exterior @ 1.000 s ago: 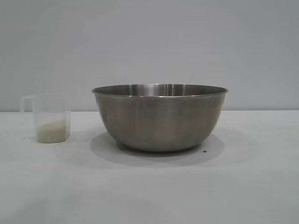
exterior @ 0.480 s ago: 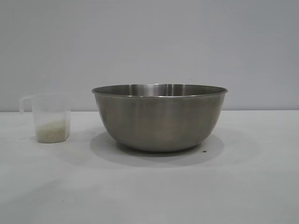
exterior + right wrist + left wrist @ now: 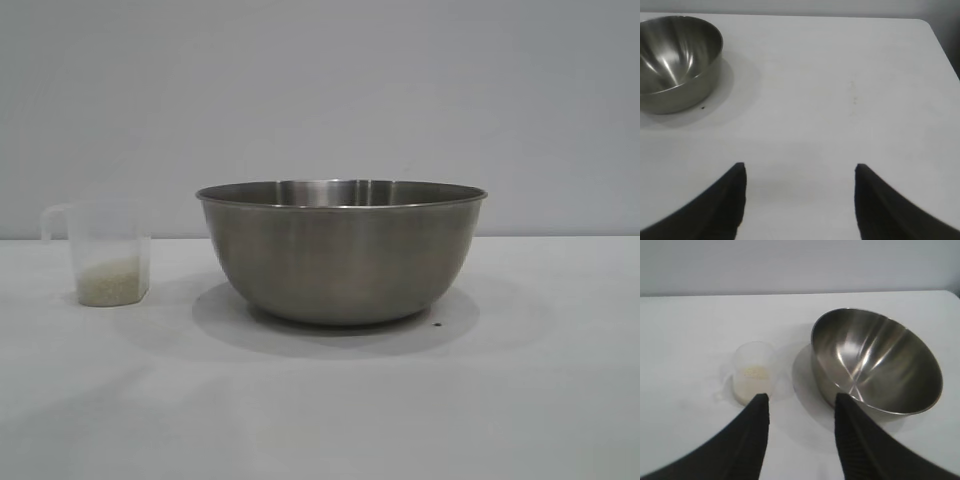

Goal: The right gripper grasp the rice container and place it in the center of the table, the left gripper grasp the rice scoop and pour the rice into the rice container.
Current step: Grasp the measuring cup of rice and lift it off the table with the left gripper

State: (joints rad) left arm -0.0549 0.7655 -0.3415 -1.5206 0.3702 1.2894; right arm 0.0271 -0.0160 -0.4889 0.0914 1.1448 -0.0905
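Exterior view hides both my grippers: rice container frame center, rice scoop left. My left gripper gapes near the scoop, empty; right gripper open, fingers cropped.

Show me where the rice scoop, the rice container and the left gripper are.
rice scoop [image 3: 108,250], exterior view, front wall.
rice container [image 3: 340,260], exterior view, outer side.
left gripper [image 3: 800,402], left wrist view, midway between its open fingertips.

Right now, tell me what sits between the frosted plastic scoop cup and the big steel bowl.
Nothing: in the exterior view only bare white table with the bowl's shadow separates the frosted plastic scoop cup from the steel bowl.
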